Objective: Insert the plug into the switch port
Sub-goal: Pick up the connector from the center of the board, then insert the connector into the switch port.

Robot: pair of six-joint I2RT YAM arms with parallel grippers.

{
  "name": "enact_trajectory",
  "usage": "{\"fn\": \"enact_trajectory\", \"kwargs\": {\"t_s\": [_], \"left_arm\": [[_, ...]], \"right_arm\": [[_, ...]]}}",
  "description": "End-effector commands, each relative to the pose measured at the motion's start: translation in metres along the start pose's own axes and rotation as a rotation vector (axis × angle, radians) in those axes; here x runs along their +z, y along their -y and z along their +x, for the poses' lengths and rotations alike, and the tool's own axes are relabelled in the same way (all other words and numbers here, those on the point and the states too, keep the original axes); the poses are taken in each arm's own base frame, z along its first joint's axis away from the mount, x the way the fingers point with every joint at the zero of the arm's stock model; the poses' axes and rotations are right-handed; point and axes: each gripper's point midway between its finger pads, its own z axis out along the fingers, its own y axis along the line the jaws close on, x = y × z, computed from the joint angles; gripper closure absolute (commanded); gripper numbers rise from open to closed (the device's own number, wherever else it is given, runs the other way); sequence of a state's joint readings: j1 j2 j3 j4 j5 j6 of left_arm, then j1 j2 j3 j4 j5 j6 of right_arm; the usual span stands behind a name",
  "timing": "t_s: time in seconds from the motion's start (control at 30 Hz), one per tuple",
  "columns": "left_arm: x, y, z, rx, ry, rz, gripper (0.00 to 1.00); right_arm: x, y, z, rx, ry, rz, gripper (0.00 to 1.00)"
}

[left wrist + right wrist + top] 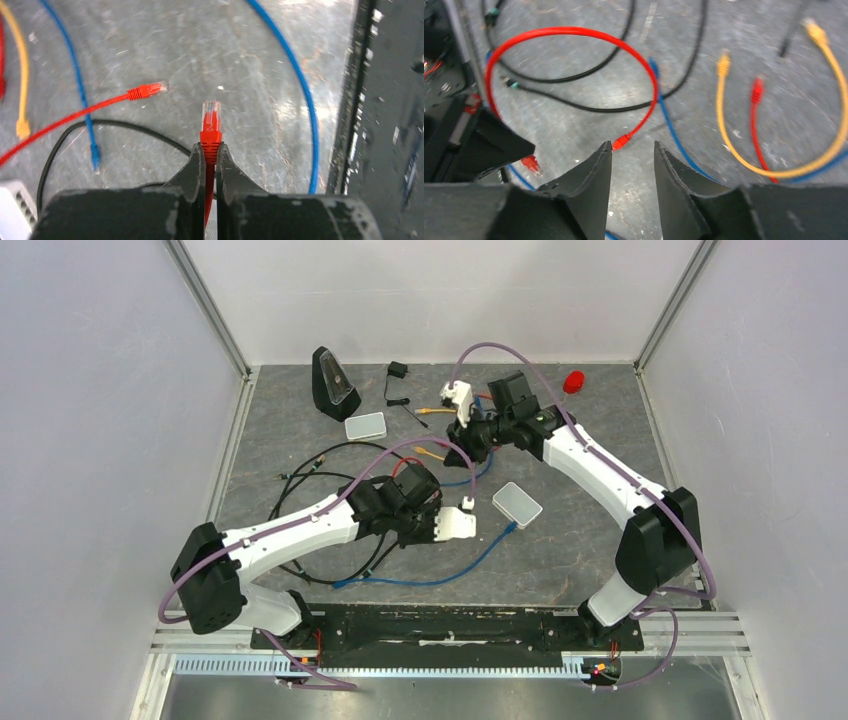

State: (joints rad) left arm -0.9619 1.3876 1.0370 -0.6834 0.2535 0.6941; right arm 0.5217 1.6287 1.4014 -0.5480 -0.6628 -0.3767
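Left claw point(210, 151) is clenched on the red plug point(210, 120), pinching it by the boot just behind the clear tip. The tip pokes out past the fingertips, straight along the jaws. The red cable runs back down between the fingers. The plug hangs over bare grey table point(240, 60) in the middle of the left wrist view. It touches nothing else.

A second red plug point(147, 90) lies loose on the table, up and to the left. A blue cable point(302, 90) sweeps down the right side beside the black rail point(380, 120).

From above, a pale near box point(517, 505) sits mid-frame, a short way right of the left arm's point(300, 530) tip and apart from it. A far box point(365, 426) like it lies in the upper left, just beside the black wedge point(333, 385). Which one carries the port I cannot tell, but a row of sockets shows on the pale box at the lower left of the left wrist view.

Right claw point(633, 150) is released, jaws apart with nothing between them. It hovers over a red loop point(574, 32) whose end lies on the table just past the left fingertip. A yellow cable point(724, 120) curls to the right.
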Motion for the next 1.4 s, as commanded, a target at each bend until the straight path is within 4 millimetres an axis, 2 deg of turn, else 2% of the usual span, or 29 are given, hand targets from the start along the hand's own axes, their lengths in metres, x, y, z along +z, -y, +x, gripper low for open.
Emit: {"fn": "enact_trajectory", "kwargs": {"t_s": [0.0,0.1,0.23,0.33,0.43,0.67,0.8,0.87,1.0,1.1,1.37], "left_arm": [[-0.012,-0.048,-0.010,-0.204,0.033,-0.302,0.98],[-0.020,-0.073,0.001,-0.291,0.011,-0.477,0.98],[-0.045,-0.109,-0.001,-0.405,0.051,-0.666,0.98],[-0.061,-0.129,-0.011,-0.506,0.160,-0.752,0.98],[-0.059,-0.135,-0.015,-0.582,0.256,-0.787,0.98],[0.005,-0.118,-0.011,-0.767,0.392,-0.664,0.98],[0.030,-0.108,-0.012,-0.805,0.500,-0.626,0.98],[0.044,-0.100,-0.011,-0.765,0.483,-0.606,0.98],[0.076,-0.092,-0.012,-0.746,0.417,-0.525,0.98],[0.087,-0.091,-0.020,-0.698,0.445,-0.538,0.98],[0.108,-0.091,-0.045,-0.602,0.534,-0.544,0.98]], "right_arm": [[-0.049,0.057,-0.031,0.186,0.149,0.328,0.60],[-0.083,0.081,-0.017,0.281,0.218,0.500,0.56],[-0.121,0.085,-0.008,0.308,0.310,0.647,0.54],[-0.135,0.080,0.006,0.309,0.338,0.700,0.54],[-0.136,0.075,0.029,0.316,0.339,0.708,0.49],[-0.117,0.070,0.085,0.381,0.249,0.654,0.33],[-0.102,0.070,0.113,0.415,0.202,0.636,0.26],[-0.096,0.071,0.121,0.427,0.185,0.623,0.27],[-0.080,0.075,0.127,0.470,0.165,0.520,0.31],[-0.080,0.091,0.133,0.484,0.137,0.519,0.46],[-0.083,0.110,0.167,0.549,0.053,0.522,0.35]]}}
